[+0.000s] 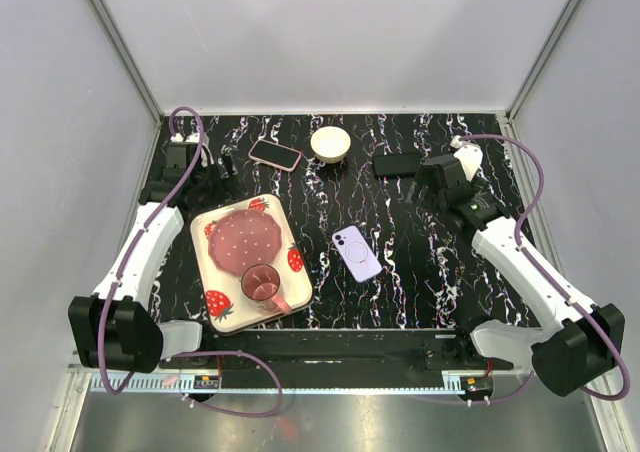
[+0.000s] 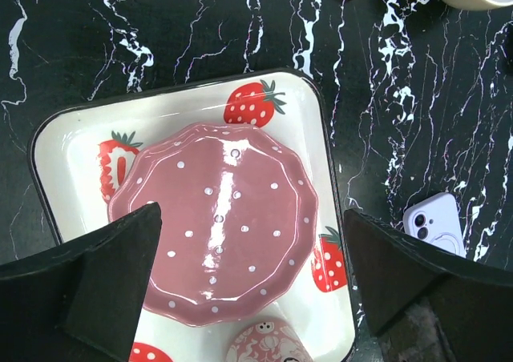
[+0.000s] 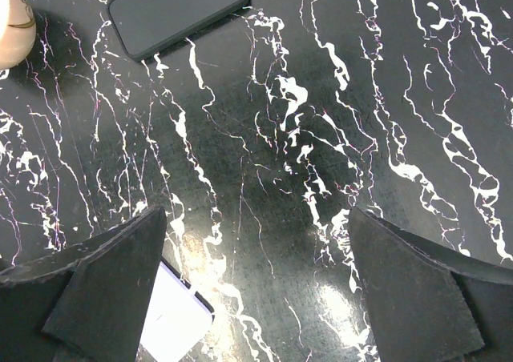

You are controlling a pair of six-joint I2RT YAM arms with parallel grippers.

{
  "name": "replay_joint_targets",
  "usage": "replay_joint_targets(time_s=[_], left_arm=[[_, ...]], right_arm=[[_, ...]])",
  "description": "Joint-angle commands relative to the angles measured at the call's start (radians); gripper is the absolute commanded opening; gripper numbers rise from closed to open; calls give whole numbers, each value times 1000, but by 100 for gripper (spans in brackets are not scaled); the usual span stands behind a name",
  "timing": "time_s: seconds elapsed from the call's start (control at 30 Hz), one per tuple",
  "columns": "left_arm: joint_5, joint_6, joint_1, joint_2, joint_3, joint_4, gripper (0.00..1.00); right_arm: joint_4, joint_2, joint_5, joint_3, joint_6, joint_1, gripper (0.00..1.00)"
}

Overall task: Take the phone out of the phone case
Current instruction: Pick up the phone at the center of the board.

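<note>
The lilac phone case with the phone in it lies back up in the middle of the black marble table, its camera corner towards the far side. It also shows at the right edge of the left wrist view and at the lower left of the right wrist view. My left gripper is open and empty above the tray. My right gripper is open and empty above bare table, to the far right of the lilac phone.
A strawberry tray holds a pink dotted plate and a pink mug. At the far side lie a pink-cased phone, a cream bowl and a black phone.
</note>
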Motion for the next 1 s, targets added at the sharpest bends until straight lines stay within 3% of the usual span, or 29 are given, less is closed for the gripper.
replay_joint_targets(time_s=[0.0,0.17,0.3,0.47,0.57,0.63,0.97], left_arm=[[18,13,2,-19,19,53,99],[-43,5,14,-10,12,13,99],[3,-32,16,31,23,45,99],[-72,-66,-71,220,155,3,99],[-111,-73,-136,350,279,-6,99],[-113,-78,-166,480,438,-45,99],[-207,-119,-164,1019,1091,-279,99]], right_arm=[[-1,-6,9,2,18,3,100],[25,-23,5,-18,13,3,100],[61,-35,-36,-38,12,1,100],[90,-49,-76,-34,41,3,100],[148,-86,-107,-51,54,3,100],[176,-104,-124,-61,48,3,100],[158,-186,-141,-75,8,3,100]])
